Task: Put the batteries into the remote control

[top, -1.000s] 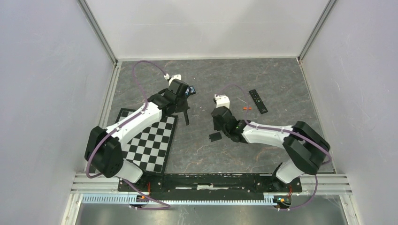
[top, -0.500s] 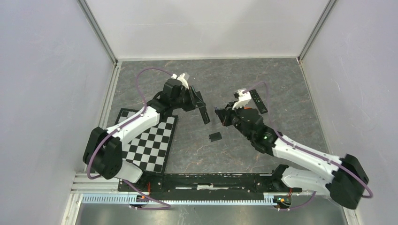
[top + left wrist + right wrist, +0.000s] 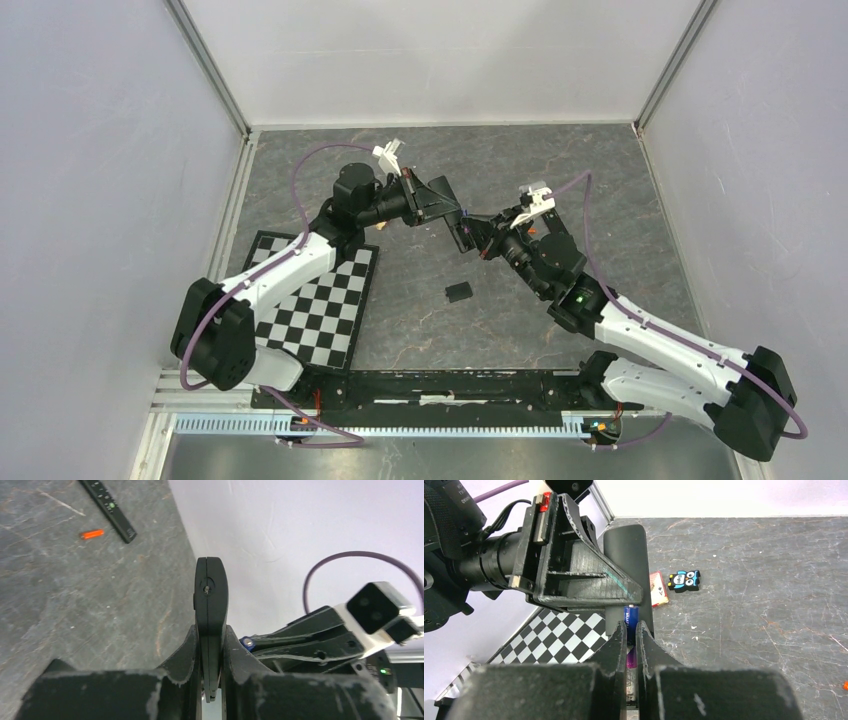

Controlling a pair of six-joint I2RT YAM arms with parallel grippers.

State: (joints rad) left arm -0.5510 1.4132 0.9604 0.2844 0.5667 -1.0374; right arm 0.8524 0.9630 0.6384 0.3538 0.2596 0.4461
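Two tight grips hang above the middle of your tabletop (image 3: pixel 400 330): your left gripper (image 3: pixel 211 635) is clamped on the remote (image 3: pixel 211 590), held edge-up, and your right gripper (image 3: pixel 628 630) pinches a blue battery (image 3: pixel 630 617) just beside it.

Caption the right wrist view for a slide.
Right gripper shut on a blue-and-purple battery, poised right in front of the black remote clamped in the left gripper.

Top cam: high, near side, looks down on whole table (image 3: pixel 600 180). Wrist cams: close-up, facing each other, both show held remote (image 3: pixel 210 600).
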